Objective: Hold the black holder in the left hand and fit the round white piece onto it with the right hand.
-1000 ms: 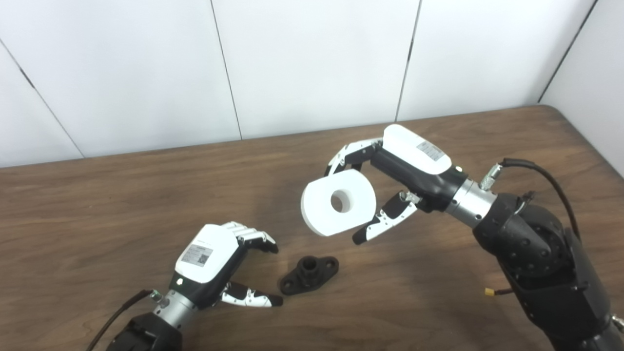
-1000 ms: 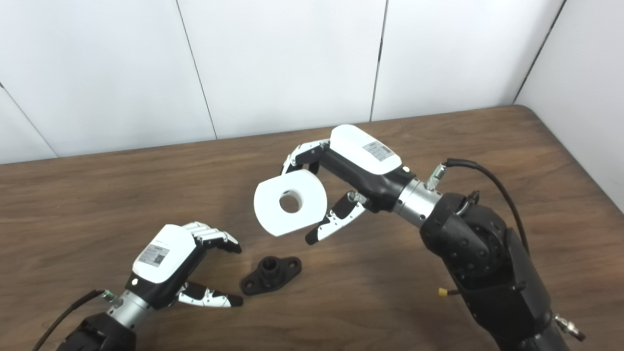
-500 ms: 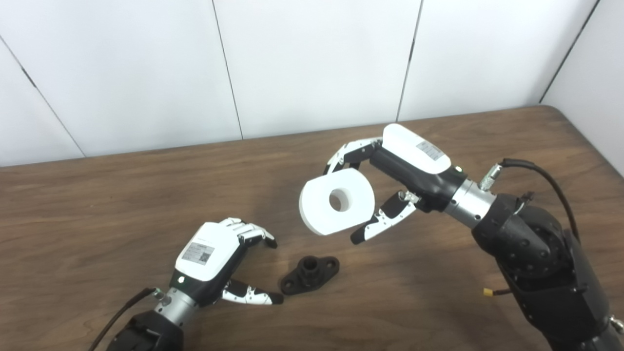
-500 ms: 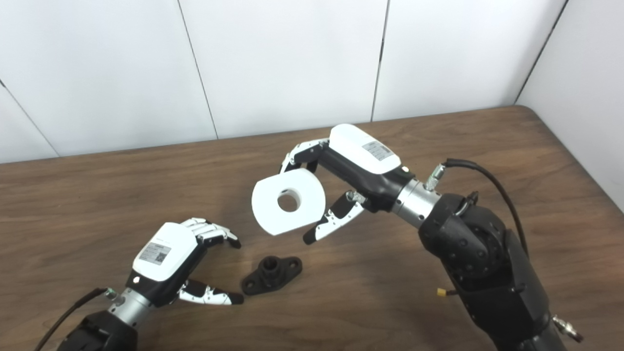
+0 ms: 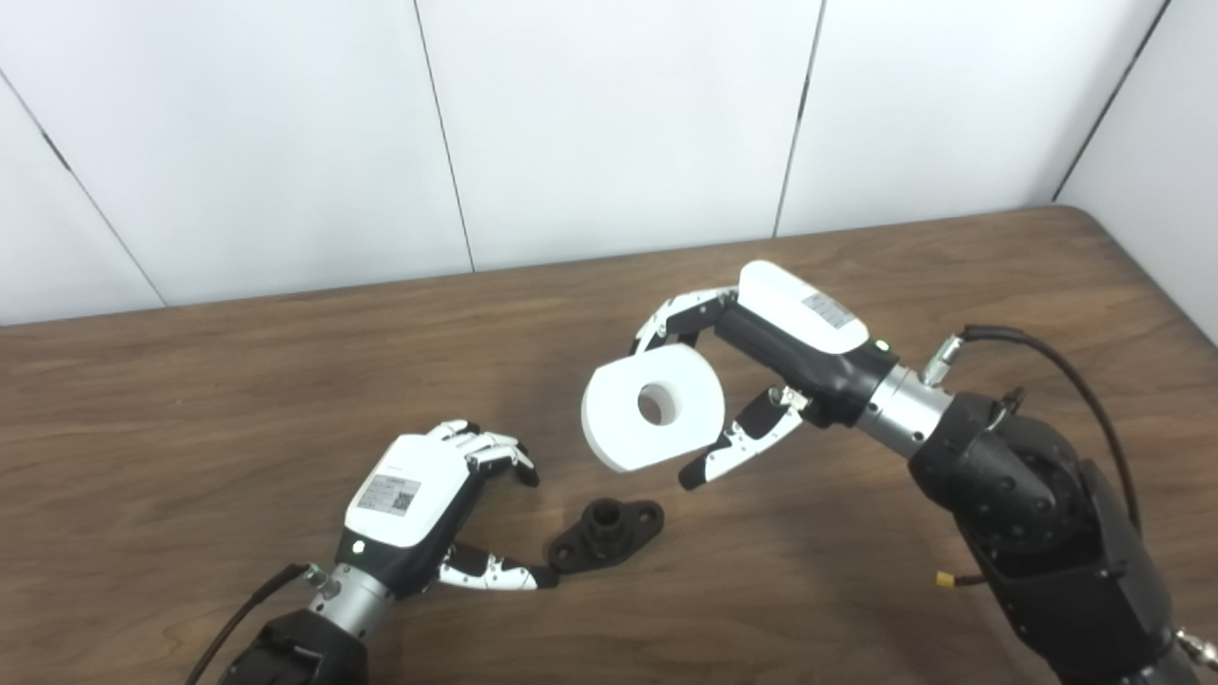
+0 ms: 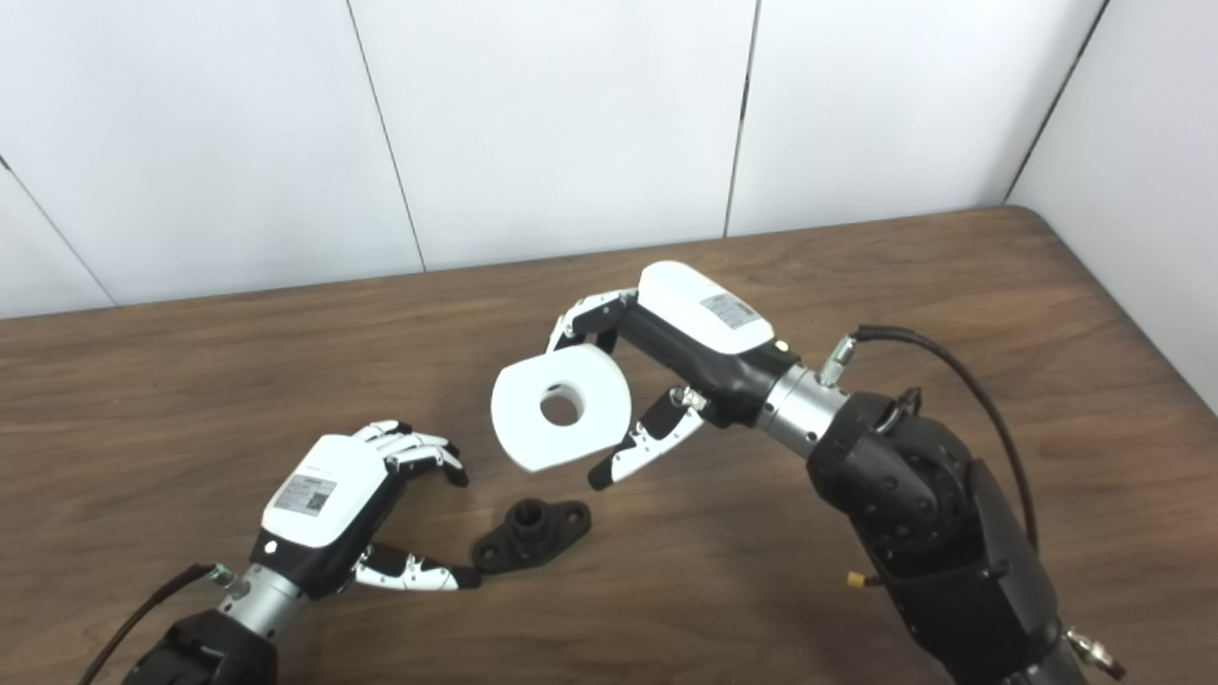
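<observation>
My right hand [image 5: 737, 385] had dipped, gripping the disc [image 5: 653, 406] mid-frame. Left hand [image 5: 433, 499], open, flanked the holder [image 5: 604, 535] on the table [image 5: 190, 400]; grasping comes next, I judged.

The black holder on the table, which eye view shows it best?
The left eye view, narrowly: the black holder lies nearer the picture's centre, its raised collar and flange holes unobstructed, the left hand's thumb tip at its edge. The right eye view shows the same holder equally whole, only shifted leftward.
</observation>
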Robot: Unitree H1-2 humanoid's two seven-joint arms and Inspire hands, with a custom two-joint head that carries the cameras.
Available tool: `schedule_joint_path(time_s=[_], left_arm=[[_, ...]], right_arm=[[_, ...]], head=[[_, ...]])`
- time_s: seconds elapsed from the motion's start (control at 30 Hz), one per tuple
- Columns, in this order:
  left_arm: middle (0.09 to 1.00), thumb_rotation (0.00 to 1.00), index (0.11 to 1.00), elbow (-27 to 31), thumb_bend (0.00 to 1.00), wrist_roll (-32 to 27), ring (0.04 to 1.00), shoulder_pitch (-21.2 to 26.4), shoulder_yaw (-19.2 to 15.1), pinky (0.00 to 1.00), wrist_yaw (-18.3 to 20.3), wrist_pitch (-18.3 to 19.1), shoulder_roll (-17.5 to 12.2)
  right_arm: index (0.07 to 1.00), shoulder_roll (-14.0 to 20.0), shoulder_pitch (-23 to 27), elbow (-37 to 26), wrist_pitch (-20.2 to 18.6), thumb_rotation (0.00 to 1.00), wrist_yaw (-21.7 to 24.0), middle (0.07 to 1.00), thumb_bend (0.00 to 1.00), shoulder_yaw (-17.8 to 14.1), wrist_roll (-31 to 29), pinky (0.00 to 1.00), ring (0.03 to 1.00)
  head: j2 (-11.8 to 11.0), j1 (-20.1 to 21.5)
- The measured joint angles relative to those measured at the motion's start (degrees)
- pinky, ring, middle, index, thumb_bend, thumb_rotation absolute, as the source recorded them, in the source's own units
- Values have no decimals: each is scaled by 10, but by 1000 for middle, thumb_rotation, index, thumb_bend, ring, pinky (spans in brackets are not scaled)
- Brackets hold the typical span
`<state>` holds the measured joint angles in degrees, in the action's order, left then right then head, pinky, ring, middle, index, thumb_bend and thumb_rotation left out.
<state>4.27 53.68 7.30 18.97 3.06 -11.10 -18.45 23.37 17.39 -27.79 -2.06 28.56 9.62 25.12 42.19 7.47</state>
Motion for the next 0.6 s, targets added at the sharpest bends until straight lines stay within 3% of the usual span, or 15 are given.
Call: schedule_joint_path(time_s=[0.27,0.37,0.6], left_arm=[[764,484,593,0,1000,-13,902,-1,0,941,9,6,2],[765,484,597,4,1000,-27,897,-3,-2,945,21,10,2],[767,360,610,17,946,-52,889,-21,-4,923,41,29,4]], right_arm=[[480,-7,4,1,2,130,-2,647,520,0,6,570,672],[480,-15,9,1,0,131,-2,647,519,2,13,569,672],[480,-24,9,1,1,130,-2,649,520,7,22,578,676]], head=[[0,14],[-11,31],[-11,33]])
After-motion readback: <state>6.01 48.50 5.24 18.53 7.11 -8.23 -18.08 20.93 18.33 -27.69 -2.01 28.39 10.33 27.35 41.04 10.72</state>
